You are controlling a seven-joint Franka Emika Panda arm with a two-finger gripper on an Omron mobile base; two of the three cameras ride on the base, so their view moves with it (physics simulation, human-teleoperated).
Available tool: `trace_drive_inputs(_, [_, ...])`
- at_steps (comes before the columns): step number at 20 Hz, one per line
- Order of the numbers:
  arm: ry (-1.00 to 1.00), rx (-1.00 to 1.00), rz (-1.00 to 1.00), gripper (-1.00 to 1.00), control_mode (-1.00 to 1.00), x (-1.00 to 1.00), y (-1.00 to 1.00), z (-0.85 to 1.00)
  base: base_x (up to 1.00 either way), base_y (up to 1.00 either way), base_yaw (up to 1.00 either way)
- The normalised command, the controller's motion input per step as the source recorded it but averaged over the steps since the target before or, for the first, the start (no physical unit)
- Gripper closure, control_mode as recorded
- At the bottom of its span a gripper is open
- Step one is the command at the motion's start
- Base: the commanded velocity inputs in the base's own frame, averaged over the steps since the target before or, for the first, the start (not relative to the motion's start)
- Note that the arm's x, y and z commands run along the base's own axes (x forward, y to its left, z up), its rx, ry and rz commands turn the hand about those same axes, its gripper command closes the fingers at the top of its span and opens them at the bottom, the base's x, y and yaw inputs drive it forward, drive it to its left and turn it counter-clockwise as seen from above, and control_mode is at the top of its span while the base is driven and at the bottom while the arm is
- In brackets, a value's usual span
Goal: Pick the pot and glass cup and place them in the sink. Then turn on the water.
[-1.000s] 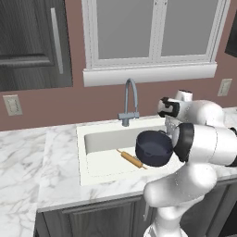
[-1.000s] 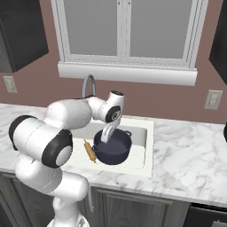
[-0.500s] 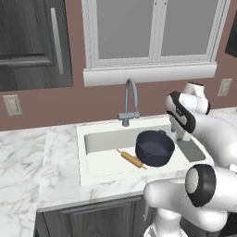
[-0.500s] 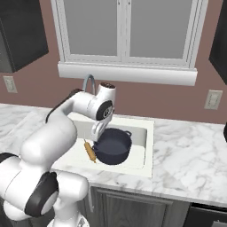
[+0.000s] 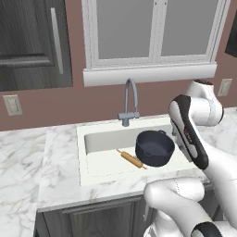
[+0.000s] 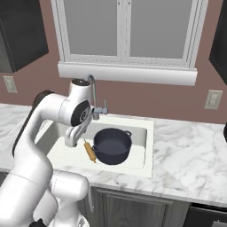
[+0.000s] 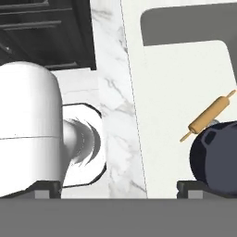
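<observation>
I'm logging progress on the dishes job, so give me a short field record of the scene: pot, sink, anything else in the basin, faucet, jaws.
pot: sitting upright inside the sink, toward its right end, released
sink: white basin set in the marble counter
also in basin: wooden rolling pin lying just left of the pot
faucet: grey gooseneck behind the basin, no water running
gripper: jaws wide open, holding nothing, off to the side of the pot
glass cup: cannot tell where it is
</observation>
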Motion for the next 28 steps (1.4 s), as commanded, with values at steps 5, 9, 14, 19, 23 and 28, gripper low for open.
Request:
trace_drive_inputs(5, [-0.09,0.00,0.00,-1.00,-1.00,-0.57,0.33,0.79,0.00,0.00,0.00])
trace_drive_inputs(9, [-0.06,0.00,0.00,-1.00,-1.00,-0.36,0.29,0.75,0.00,0.00,0.00])
trace_drive_inputs(14, [0.00,0.00,0.00,-1.00,-1.00,-0.09,0.10,0.70,0.00,0.00,0.00])
trace_drive_inputs(19, [0.00,-0.02,0.00,-1.00,-1.00,-0.18,0.00,0.50,0.00,0.00,0.00])
trace_drive_inputs(23, [0.00,-0.07,0.00,-1.00,-1.00,-0.13,-0.02,0.34,0.00,0.00,0.00])
trace_drive_inputs(28, [0.00,-0.10,0.00,-1.00,-1.00,-0.08,-0.05,0.28,0.00,0.00,0.00])
